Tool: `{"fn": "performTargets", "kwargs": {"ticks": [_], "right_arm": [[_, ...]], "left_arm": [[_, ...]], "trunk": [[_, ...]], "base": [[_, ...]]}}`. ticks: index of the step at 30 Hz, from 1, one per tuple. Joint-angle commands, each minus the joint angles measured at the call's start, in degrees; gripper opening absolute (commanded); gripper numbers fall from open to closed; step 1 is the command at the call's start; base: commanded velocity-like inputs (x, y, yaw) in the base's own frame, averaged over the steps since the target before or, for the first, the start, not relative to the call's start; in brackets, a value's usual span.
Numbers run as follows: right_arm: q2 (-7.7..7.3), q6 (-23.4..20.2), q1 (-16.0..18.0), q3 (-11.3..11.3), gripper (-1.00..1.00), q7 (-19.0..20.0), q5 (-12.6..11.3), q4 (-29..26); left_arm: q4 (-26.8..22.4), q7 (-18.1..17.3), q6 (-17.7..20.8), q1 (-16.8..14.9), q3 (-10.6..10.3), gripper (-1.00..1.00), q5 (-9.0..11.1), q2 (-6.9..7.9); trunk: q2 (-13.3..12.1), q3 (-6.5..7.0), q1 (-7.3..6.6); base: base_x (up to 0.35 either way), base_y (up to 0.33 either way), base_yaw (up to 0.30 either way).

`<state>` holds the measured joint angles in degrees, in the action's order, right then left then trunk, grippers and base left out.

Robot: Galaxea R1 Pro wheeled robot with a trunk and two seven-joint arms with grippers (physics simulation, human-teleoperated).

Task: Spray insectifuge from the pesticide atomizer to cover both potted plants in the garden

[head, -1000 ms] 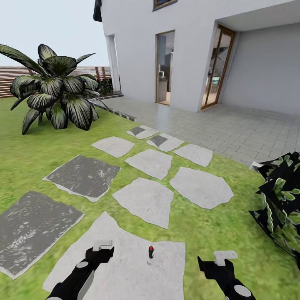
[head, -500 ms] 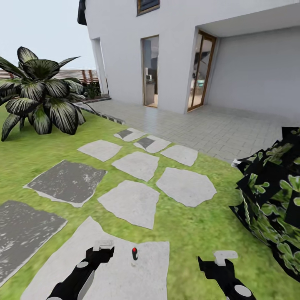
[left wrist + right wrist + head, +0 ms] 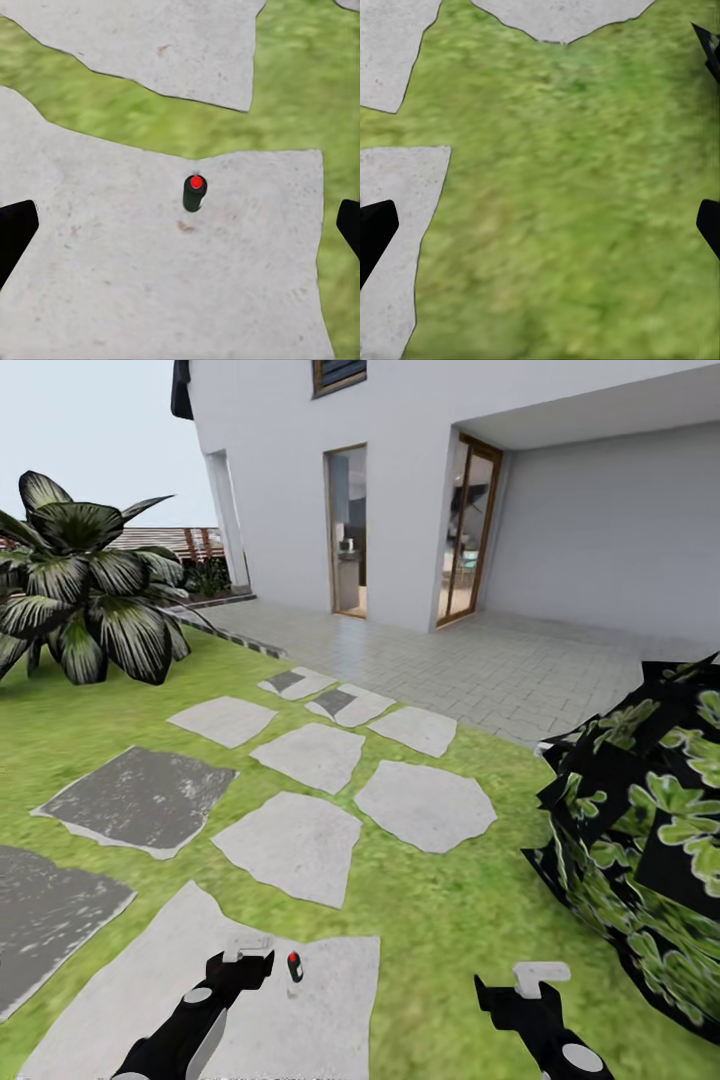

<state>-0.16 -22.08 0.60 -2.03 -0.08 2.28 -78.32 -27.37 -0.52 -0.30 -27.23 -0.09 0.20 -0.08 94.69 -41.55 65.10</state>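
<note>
Swinging right, the camera has slid the stepping stones (image 3: pixel 300 840) and the big striped agave (image 3: pixel 85 595) leftward. Both pincers hang empty, jaws wide: left gripper (image 3: pixel 180 225), right gripper (image 3: pixel 540 225). Just ahead of the left one stands a small dark cylinder with a red dot (image 3: pixel 294 967); atomizer or lamp, I cannot tell. Beside the right gripper, 1 leafy bush (image 3: pixel 650 830) is cut off by the frame.
</note>
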Motion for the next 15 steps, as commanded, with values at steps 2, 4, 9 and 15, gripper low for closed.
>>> {"fn": "performTargets", "kwargs": {"ticks": [2,4,9,15], "right_arm": [[-0.01,-0.3,0.0,0.1,1.00,0.0,0.3,-0.1],[-0.01,-0.3,0.0,0.1,1.00,0.0,0.3,-0.1],[-0.09,-0.3,0.0,0.1,1.00,0.0,0.2,-0.1],[-0.08,-0.4,0.0,0.1,1.00,-0.1,0.4,0.0]], "left_arm": [[0.0,0.0,0.0,0.0,0.0,1.00,0.0,-0.01],[0.0,0.1,-0.1,0.0,0.1,1.00,0.0,-0.01],[0.0,-0.1,-0.1,0.0,0.3,1.00,0.2,-0.01],[-0.1,0.5,-0.1,-0.6,0.0,1.00,-0.3,0.01]], "trunk": [[0.0,-0.16,-0.01],[0.0,-0.28,-0.01],[0.0,-0.33,-0.01],[0.0,-0.33,-0.01]], "base": [[-0.002,-0.011,0.166],[-0.001,-0.003,0.177],[0.029,0.000,0.030],[0.003,0.000,0.003]]}}
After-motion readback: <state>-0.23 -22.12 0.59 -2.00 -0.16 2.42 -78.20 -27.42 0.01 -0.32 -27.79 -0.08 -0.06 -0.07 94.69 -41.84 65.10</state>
